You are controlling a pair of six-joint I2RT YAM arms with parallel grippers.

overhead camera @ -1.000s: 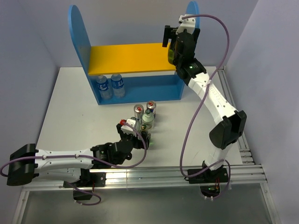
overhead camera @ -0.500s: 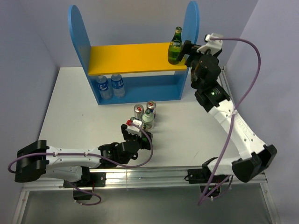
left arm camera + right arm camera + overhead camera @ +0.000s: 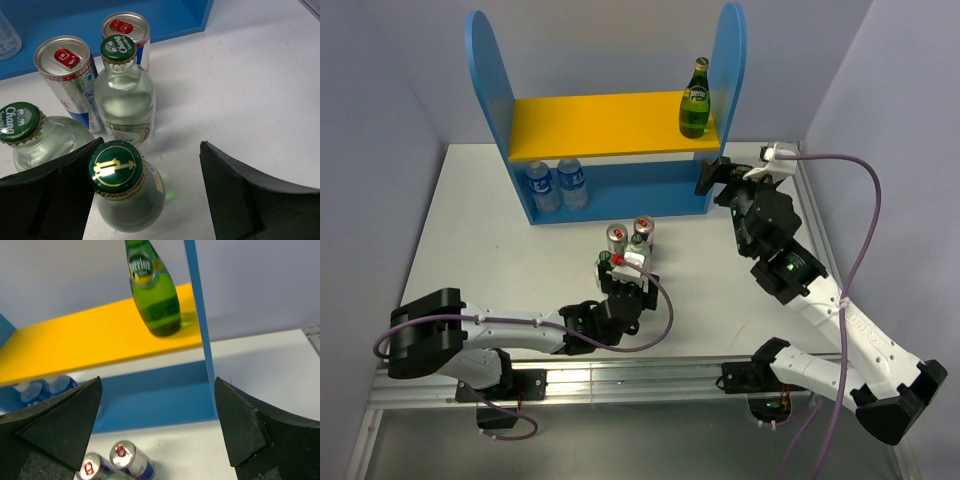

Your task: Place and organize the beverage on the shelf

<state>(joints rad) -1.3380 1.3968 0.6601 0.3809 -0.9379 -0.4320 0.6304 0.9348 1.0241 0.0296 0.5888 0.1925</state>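
The left fingers are standing wide apart w/ the green-and-gold-cap bottle btw them. The L finger is sitting just beside the cap, and I can't tell if it is touching. The R finger is sitting well apart from the glass. They are not pinching anything.

Just behind that bottle a Chang bottle is standing upright. A 2nd Chang bottle is standing to its left. Behind them a can and a 2nd can w/ red tabs are standing close together, near the blue base of the shelf. All these drinks are sitting on the white table.

The left arm is lying low along the near side of the table.

The right fingers are spread wide too, holding nothing. They are hanging in the air in front of the R end of the shelf, near its R side panel.

Past them the green Perrier bottle is standing upright on the yellow board. It is at the R end, just beside that panel. Two water bottles are standing on the blue base at the L end, under the board.

The right arm is reaching up from the R near corner.
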